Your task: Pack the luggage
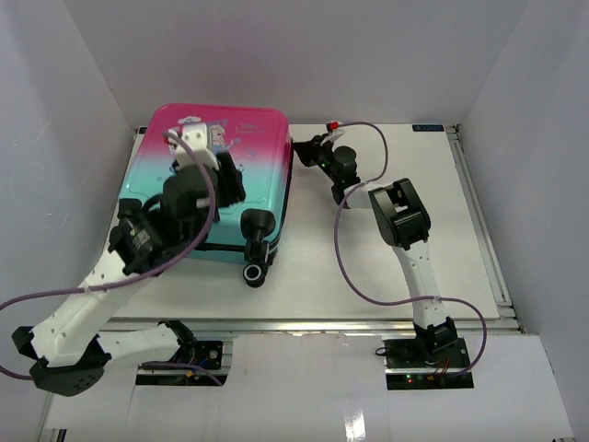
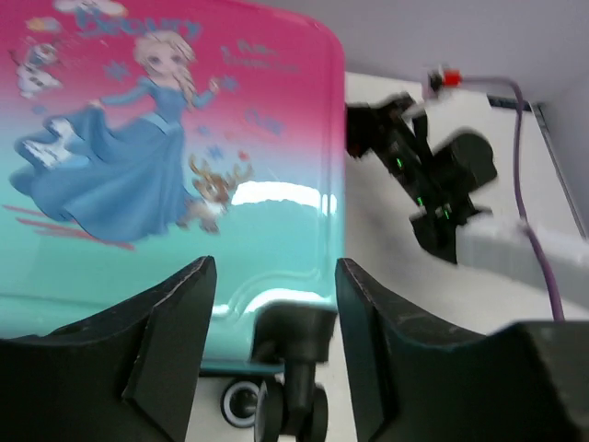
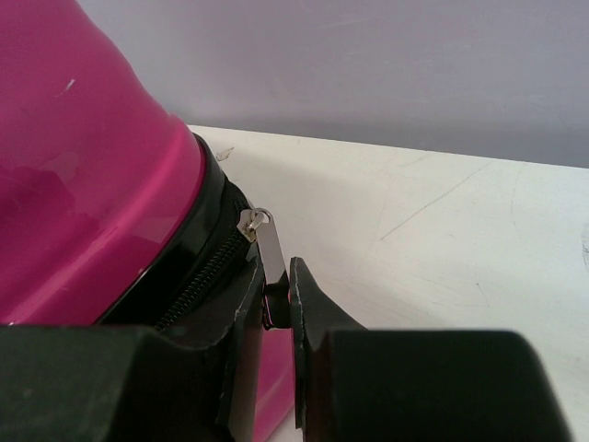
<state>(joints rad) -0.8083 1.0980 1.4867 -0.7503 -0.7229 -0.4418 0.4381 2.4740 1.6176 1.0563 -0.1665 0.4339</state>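
Pink-to-teal plastic, the one suitcase lies flat on the left of the table, picture side up. Its long axis runs near to far, pink end toward the back wall, two black wheels toward the arms. The left claw hangs spread above the teal end; the right claw pinches the metal zipper pull.

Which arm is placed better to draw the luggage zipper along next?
Right. The right claw is shut on the zipper pull at the pink edge of the luggage. The left claw hangs open over the luggage, gripping nothing.
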